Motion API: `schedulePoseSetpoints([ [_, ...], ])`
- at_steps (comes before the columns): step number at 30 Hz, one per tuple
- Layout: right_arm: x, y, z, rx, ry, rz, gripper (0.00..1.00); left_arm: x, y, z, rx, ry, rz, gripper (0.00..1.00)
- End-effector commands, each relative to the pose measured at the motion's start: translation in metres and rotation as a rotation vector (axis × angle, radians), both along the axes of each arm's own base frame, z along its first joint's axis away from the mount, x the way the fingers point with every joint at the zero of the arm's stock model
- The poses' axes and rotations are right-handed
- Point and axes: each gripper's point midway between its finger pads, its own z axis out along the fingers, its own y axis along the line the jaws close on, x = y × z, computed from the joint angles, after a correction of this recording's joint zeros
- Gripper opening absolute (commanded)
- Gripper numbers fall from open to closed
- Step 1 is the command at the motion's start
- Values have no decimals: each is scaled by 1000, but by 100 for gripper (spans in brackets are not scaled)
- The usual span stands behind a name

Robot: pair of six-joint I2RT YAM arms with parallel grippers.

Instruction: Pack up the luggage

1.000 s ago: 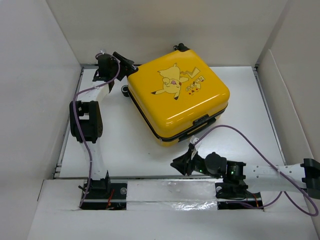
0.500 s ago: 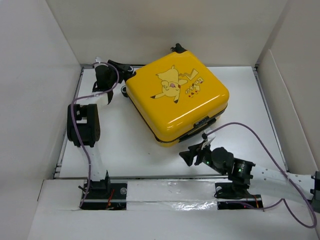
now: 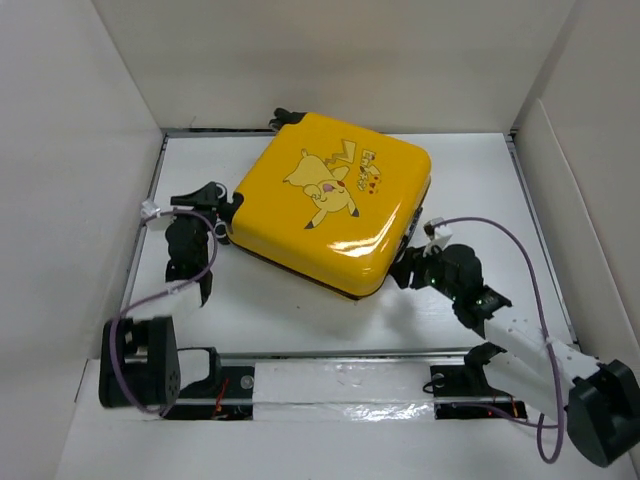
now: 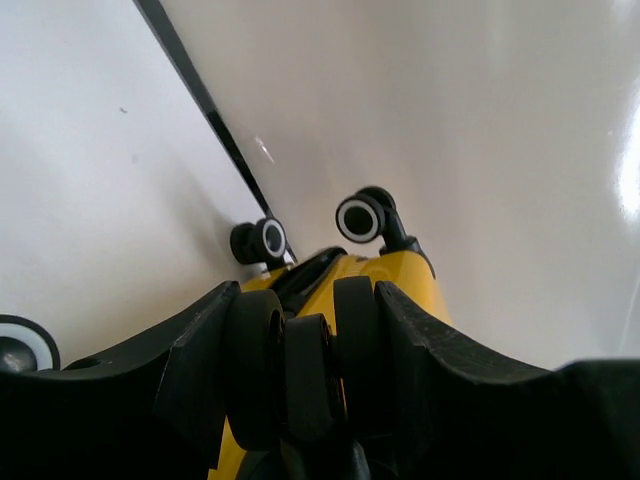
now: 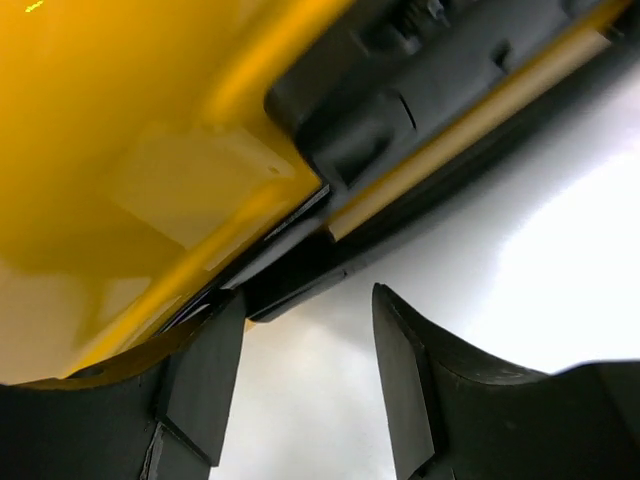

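Top view: the suitcase point(image 3: 330, 200) lies flat on the white surface point(image 3: 480, 190), printed side up. It sits towards the far wall, left of the middle. Half a second ago it lay further right; it has since turned, so the cartoon print now points another way. The left arm, which then stretched up to the far left corner, is now folded low with its elbow at the near edge. The left claw point(image 3: 225, 200) is at the suitcase's left corner. The right claw point(image 3: 405, 268) was just off the near edge of the case and has moved up to its near right side.

Left wrist view: the left claw point(image 4: 305, 300) is clenched on a black caster point(image 4: 300, 370) of the suitcase point(image 4: 410, 275), with a finger pressed to each side of it. Two more wheels point(image 4: 360, 218) with white hubs stand beyond it.

Right wrist view: the right claw point(image 5: 308, 300) is released, its fingers point(image 5: 200, 370) spread with only bare surface point(image 5: 480, 250) between them. The tips reach the dark lower edge of the suitcase point(image 5: 120, 130). A black fitting point(image 5: 400, 90) on the yellow shell sits above them.
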Motion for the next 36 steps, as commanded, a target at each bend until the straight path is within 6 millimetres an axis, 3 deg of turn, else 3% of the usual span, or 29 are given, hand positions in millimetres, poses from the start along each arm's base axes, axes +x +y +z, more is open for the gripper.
schedulePoseSetpoints([
  [1,57,14,105,92,-289,80,60,-51,-42,39,150,-138,-158,0],
  [3,68,17,110,75,-267,124,56,-68,-41,28,166,-99,-137,0],
  [4,69,21,124,78,-284,146,55,-81,-40,48,164,-162,-133,0],
  [7,64,16,129,72,-304,116,46,-91,-35,67,197,-170,-113,0],
  [9,52,9,106,61,-256,85,35,-90,-34,88,219,-186,-105,0],
  [11,39,-1,103,99,-255,19,28,-84,-33,90,216,-179,-97,0],
  [12,28,-5,79,102,-212,1,23,-81,-34,91,201,-180,-99,0],
  [13,23,-8,74,120,-211,-26,21,-73,-36,80,192,-147,-110,0],
  [14,15,-12,82,169,-239,-43,19,-70,-37,75,188,-137,-115,0],
  [15,5,-10,67,170,-216,-32,18,-68,-38,72,181,-130,-119,0],
  [17,-4,-12,68,189,-232,-43,17,-63,-41,56,172,-91,-137,0],
  [21,-27,16,60,173,-213,109,12,-62,-39,39,158,-58,-138,0],
  [23,-38,32,57,158,-208,165,17,-61,-39,34,161,-42,-140,0],
  [27,-34,37,52,113,-219,120,55,-61,-41,24,170,-18,-150,0],
  [30,-23,33,53,106,-236,60,61,-64,-40,15,179,-5,-151,0],
  [36,-13,24,47,60,-221,-10,60,-69,-41,10,208,-6,-161,0],
])
